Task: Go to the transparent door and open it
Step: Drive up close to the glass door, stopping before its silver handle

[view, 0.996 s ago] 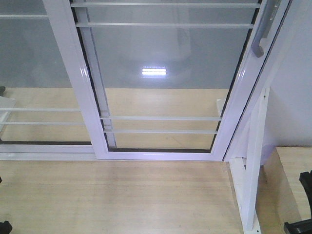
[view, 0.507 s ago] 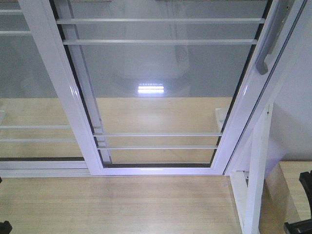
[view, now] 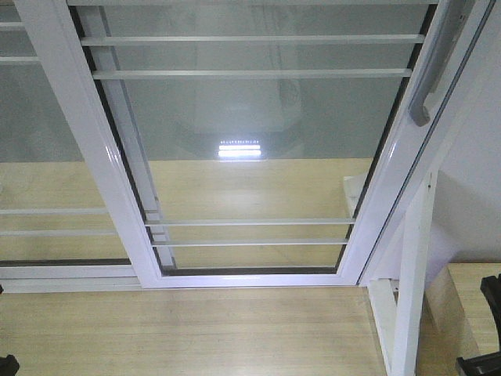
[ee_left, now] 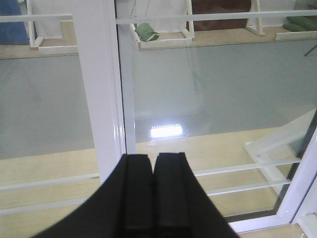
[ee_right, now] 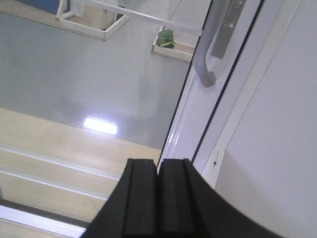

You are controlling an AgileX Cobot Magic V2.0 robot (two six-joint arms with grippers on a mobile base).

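Front view: glass door (view: 258,125) fills frame, handle (view: 432,66) at 2 o'clock. Left wrist: left gripper (ee_left: 153,193) pressed closed, empty. Right wrist: right gripper (ee_right: 158,193) closed, empty; handle at 1 o'clock. Approach w/ right arm, spread fingers first.

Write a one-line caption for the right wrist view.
Shut and empty, the right gripper faces the transparent door, its curved grey handle ahead and untouched.
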